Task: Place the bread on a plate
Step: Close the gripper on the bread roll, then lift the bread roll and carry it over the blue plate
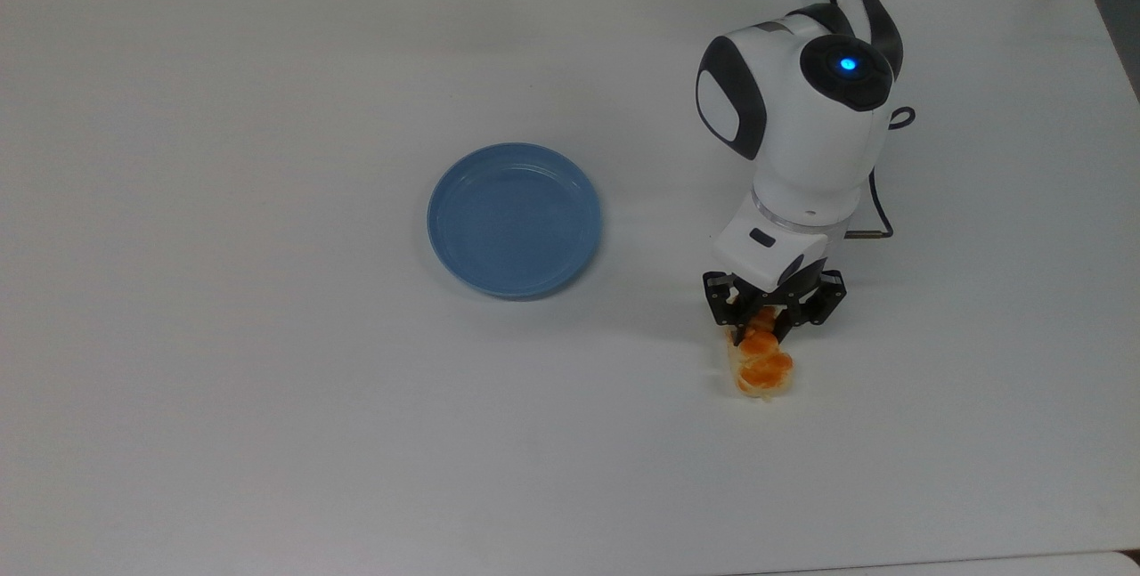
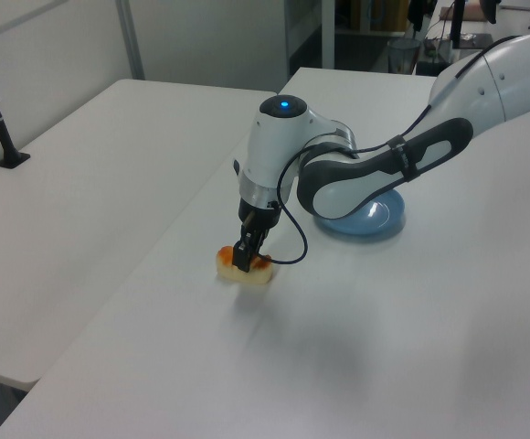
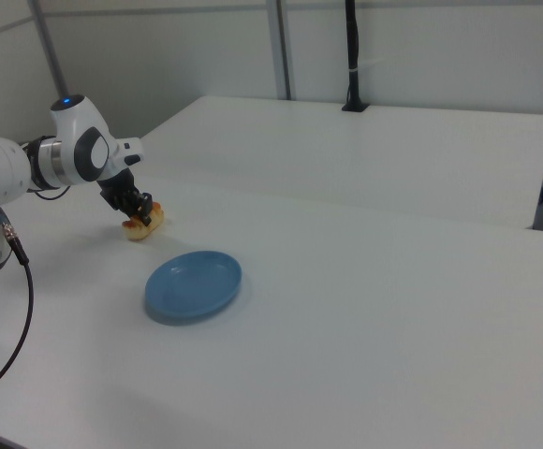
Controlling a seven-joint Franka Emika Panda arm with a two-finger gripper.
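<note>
On the white table (image 1: 267, 380), toward the top view's lower right, the small braided roll of bread with its glossy orange-brown top and pale cream sides (image 1: 761, 369) lay flat, and the arm's black two-finger gripper (image 1: 771, 320) was down over about the middle of it, fingers drawn in narrow and pressing the roll from both sides. The grasp looked closed on the bread, though the roll had not left the tabletop. The round, shallow light-blue plastic plate (image 1: 515, 220) sat bare, well apart from the roll toward the top view's left.

The chief risk, as I judged it, came from that hold near the middle: with both ends of the roll sticking out past the fingers, a lift could let a free end droop or swing, and a soft crust might squash or slide out of the pinch during the carry. A roll hanging askew could also catch the plate's raised rim and land half off it.
</note>
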